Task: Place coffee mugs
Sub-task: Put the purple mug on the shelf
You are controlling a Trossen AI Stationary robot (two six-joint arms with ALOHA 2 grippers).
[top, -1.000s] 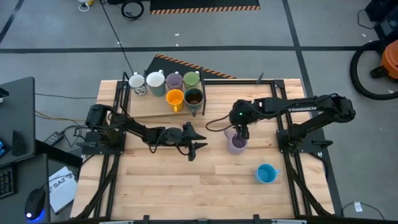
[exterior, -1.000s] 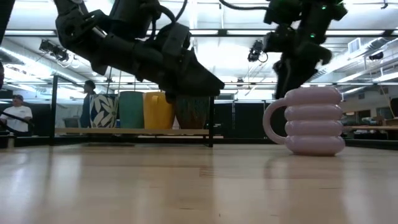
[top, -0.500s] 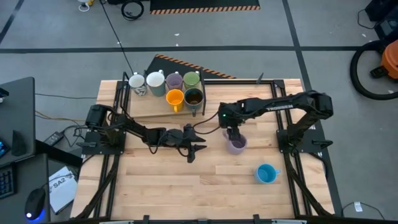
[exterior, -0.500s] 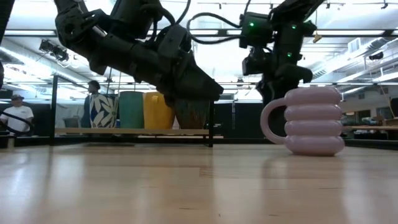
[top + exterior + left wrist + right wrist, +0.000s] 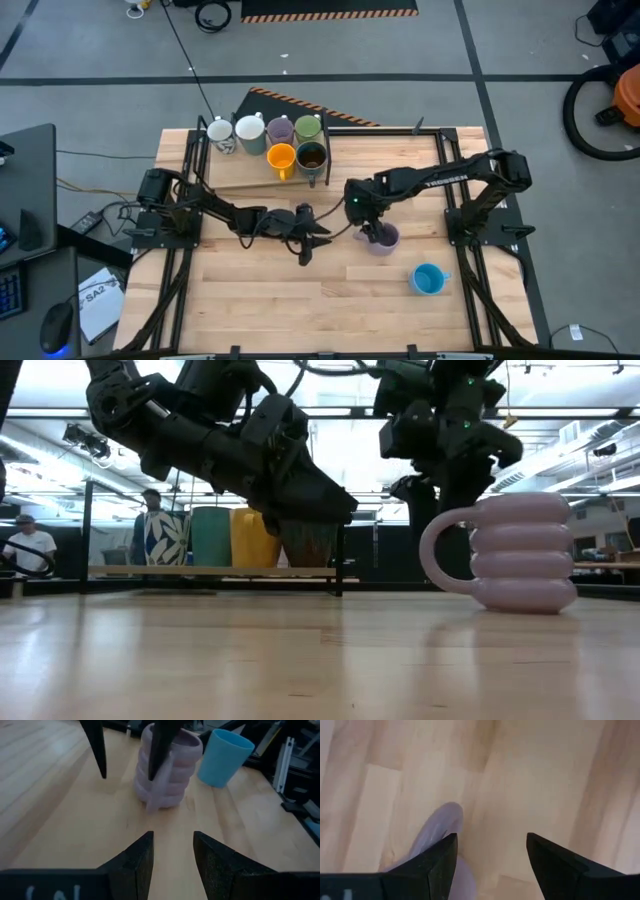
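A ribbed lilac mug (image 5: 383, 239) stands upright on the table right of centre, its handle (image 5: 150, 804) turned toward my left arm. My right gripper (image 5: 368, 234) hangs open over the mug's handle side, fingers pointing steeply down. One finger (image 5: 158, 750) is close against the wall and the other (image 5: 96, 745) stands clear over bare wood. My left gripper (image 5: 314, 243) hovers open and empty left of the mug, pointing at it. A blue mug (image 5: 428, 279) stands upright near the front right. My right gripper has one finger (image 5: 153, 770) down along the lilac mug's outer wall (image 5: 172, 782), just above the handle. It comes from above. I cannot tell whether the finger touches the wall. The mug stands upright with its base on the table.
Several mugs stand on a wooden board (image 5: 240, 172) at the back left: white, teal, lilac, green, orange (image 5: 281, 157) and dark brown (image 5: 312, 157). Metal arm frames (image 5: 470, 215) run along both sides. People (image 5: 28, 545) show in the room beyond the table.
My right gripper has come down and toward the table's left and near edge, onto the lilac mug's handle side, rolling as it went. The mug has slid a little toward the near edge, staying upright.
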